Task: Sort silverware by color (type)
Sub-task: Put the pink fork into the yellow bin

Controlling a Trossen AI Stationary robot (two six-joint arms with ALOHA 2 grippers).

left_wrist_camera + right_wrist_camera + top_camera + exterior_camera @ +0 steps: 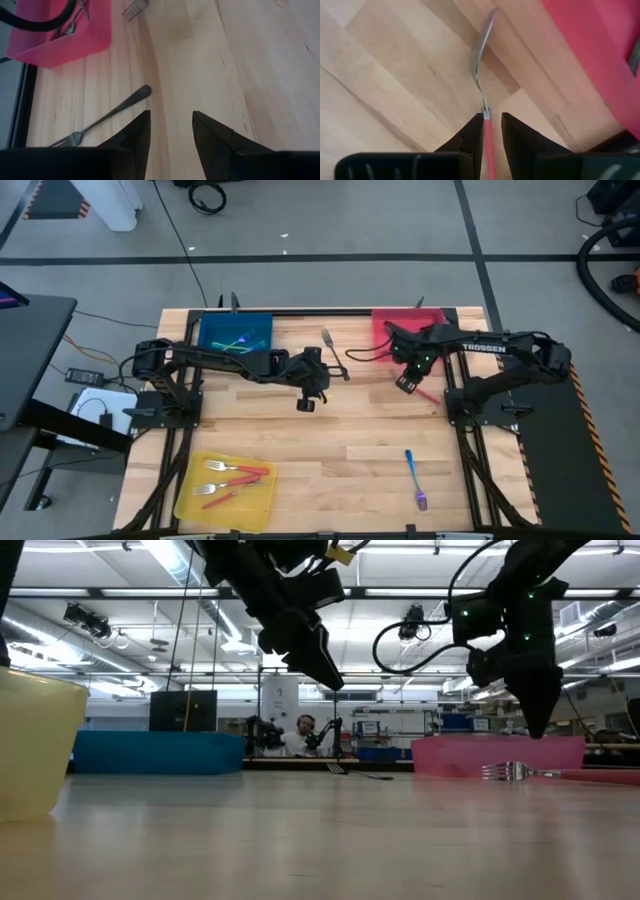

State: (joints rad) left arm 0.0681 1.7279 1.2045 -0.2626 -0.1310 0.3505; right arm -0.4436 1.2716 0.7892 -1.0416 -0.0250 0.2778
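Right hand is sitting just off the front edge of the red tray, with its fingers narrowed above the red handle of a red-handled fork. In the right wrist view the handle is showing between the two fingers and the silver head is lying out past them on the wood, right beside the tray's corner. From the low view the fork's tines are showing just in front of the tray, still lying on the tabletop.

Left hand is hovering near the middle of the tabletop, out to the side of the red tray toward the blue tray. Its fingers are spread moderately wide with nothing between them, just bare wood. A dark fork is lying flat on the tabletop between the two trays, near the left hand; the left wrist view is showing it just beside one fingertip, not touching.

Other silverware: iridescent pieces are lying in the blue tray, a few red-handled forks are sitting in the yellow tray at the corner diagonally opposite the red tray, and one iridescent blue fork is lying alone on the tabletop well in front of the red tray.
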